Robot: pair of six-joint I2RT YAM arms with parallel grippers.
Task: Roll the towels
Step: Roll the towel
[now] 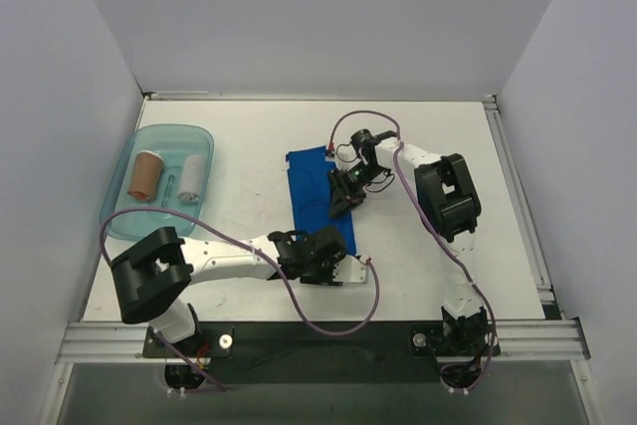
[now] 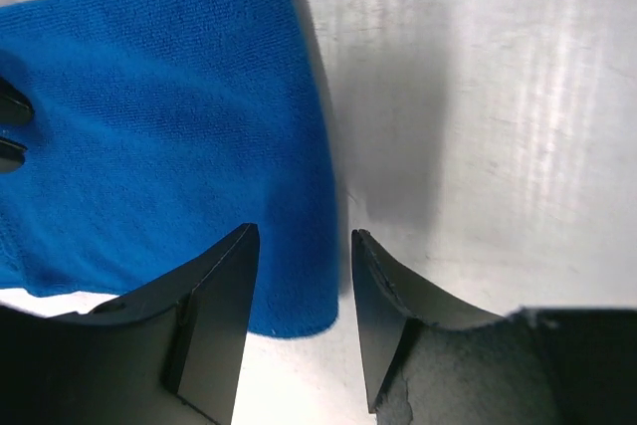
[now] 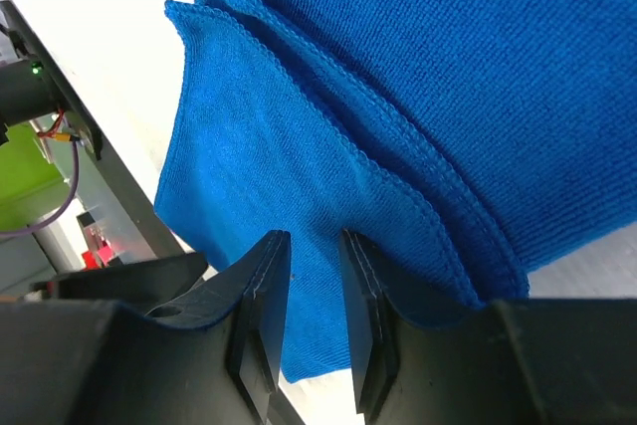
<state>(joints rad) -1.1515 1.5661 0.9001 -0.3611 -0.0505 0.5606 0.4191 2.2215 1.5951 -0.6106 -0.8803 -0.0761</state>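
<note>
A bright royal-blue towel (image 1: 311, 191) lies flat as a folded strip in the middle of the white table, running from far to near. My left gripper (image 1: 341, 266) is at its near end. In the left wrist view the left gripper (image 2: 304, 238) is open, with the towel's (image 2: 149, 116) near corner lying under the gap. My right gripper (image 1: 344, 202) is low over the towel's right edge. In the right wrist view the right gripper (image 3: 311, 246) has its jaws a narrow gap apart, with flat blue cloth (image 3: 448, 67) showing between them. A tan rolled towel (image 1: 146, 174) and a white rolled towel (image 1: 190, 178) lie in a tray.
A clear blue-green tray (image 1: 117, 218) stands at the table's left side with the two rolls in it. White walls close in the table on the left, back and right. A metal rail (image 1: 318, 337) runs along the near edge.
</note>
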